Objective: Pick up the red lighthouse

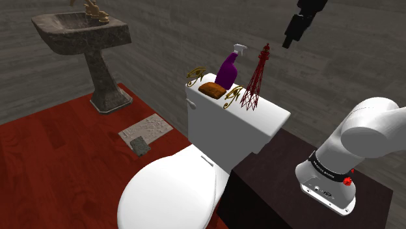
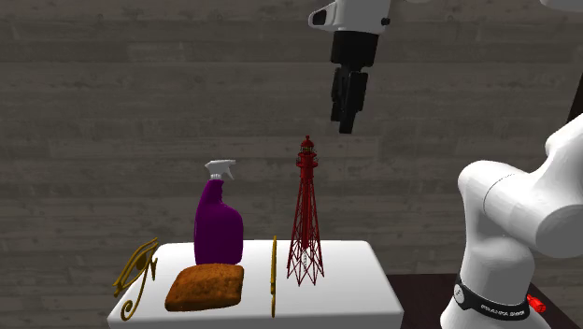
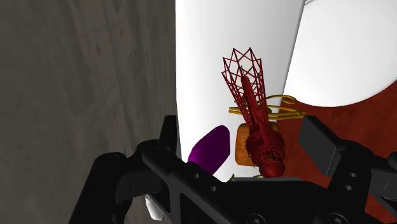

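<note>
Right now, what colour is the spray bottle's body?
The spray bottle is purple with a whitish trigger; the second exterior view shows it best.

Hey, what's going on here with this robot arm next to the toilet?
The white arm's black two-finger gripper hangs open in the air above a tall red lattice lighthouse, touching nothing. The lighthouse stands upright on the white toilet tank lid, next to a purple spray bottle, a brown spongy block and a gold eye-shaped ornament. Nothing has been grasped yet.
</note>
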Robot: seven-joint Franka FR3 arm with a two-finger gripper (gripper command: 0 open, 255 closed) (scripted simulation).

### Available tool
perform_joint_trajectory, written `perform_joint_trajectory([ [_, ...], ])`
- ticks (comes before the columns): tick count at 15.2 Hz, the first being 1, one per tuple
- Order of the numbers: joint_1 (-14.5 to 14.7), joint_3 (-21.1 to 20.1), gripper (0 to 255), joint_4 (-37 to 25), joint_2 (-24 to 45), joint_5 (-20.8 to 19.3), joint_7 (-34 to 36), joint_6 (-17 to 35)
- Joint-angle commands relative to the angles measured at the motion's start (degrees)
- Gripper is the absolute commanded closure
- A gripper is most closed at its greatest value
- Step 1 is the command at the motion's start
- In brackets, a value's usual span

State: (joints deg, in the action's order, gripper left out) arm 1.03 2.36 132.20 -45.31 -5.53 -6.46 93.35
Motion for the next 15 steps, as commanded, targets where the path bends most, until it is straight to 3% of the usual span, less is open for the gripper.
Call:
perform_joint_trajectory([
  [1,0.00,0.00,0,0.00,0.00,0.00,0.00,0.00],
  [6,3.98,-4.92,0,-20.40,23.03,-3.09,-6.47,-14.68],
  [7,4.31,-5.46,0,-22.30,25.12,-3.49,-7.08,-16.13],
  [15,4.38,-5.32,0,-15.36,23.96,-3.35,-6.25,-10.41],
])
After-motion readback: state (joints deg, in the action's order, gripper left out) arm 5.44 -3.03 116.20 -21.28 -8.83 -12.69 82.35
